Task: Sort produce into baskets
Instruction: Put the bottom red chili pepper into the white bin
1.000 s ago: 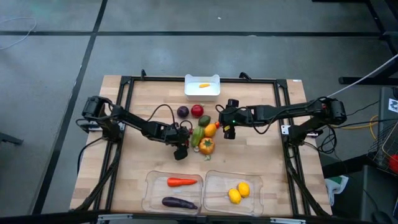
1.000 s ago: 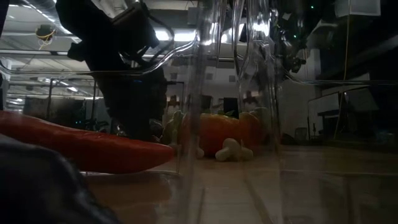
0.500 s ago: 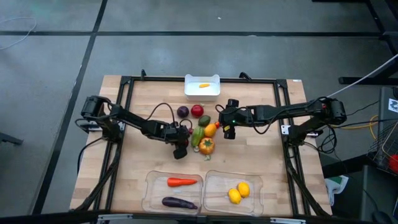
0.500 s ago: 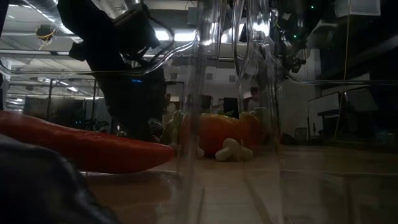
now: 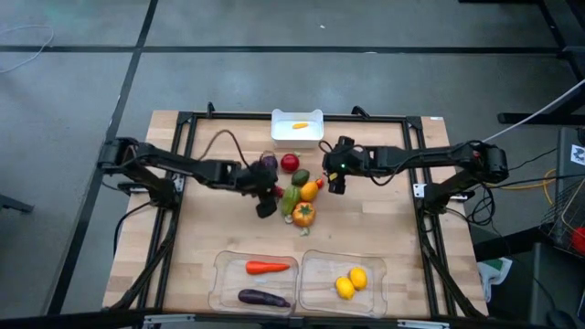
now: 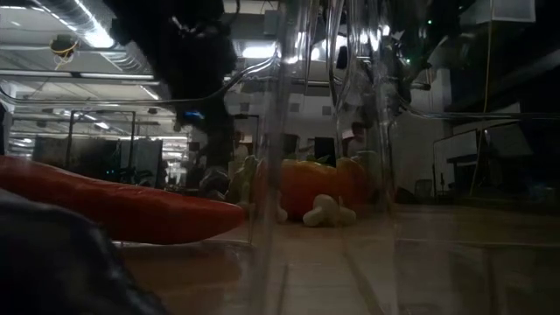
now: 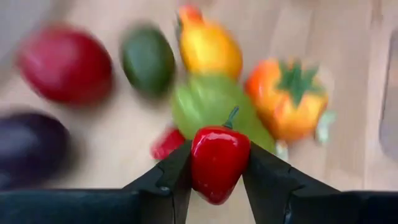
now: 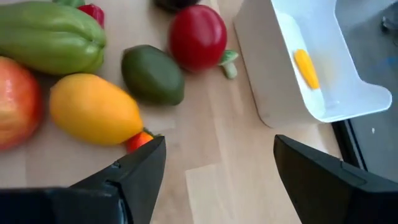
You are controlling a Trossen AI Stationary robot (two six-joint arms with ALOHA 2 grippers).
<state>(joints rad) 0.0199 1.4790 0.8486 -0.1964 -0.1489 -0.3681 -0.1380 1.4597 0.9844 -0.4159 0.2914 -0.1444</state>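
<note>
My left gripper (image 5: pixel 266 206) hangs above the table at the left side of the produce pile, shut on a small glossy red pepper (image 7: pixel 217 155) with a green stem. The pile holds a purple fruit (image 5: pixel 269 163), a red apple (image 5: pixel 290 163), an avocado (image 5: pixel 300 177), a yellow-orange fruit (image 5: pixel 311 190), a green pepper (image 5: pixel 290 198) and an orange pepper (image 5: pixel 303 214), all lying on the wood. My right gripper (image 5: pixel 335 181) hovers open at the pile's right side, nothing between its fingers (image 8: pixel 130 174). My left gripper pinches the small red pepper by its two opposite sides (image 7: pixel 198 163) between its two fingers (image 7: pixel 171 180). The fingers slant down from the table's left side. The pepper is lifted clear of the table, its stem end pointing away from the gripper.
Two clear trays stand at the near edge: the left one (image 5: pixel 224 274) holds a carrot (image 5: pixel 267 268) and an eggplant (image 5: pixel 263 297), the right one (image 5: pixel 375 292) two lemons (image 5: pixel 351 283). A white bin (image 5: pixel 315 137) with a small orange piece (image 8: pixel 305 67) stands at the far edge.
My left gripper has risen from the table beside the orange pepper and drawn a little toward the far edge. My right gripper has shifted slightly toward the far edge. The pile lies as before.
</note>
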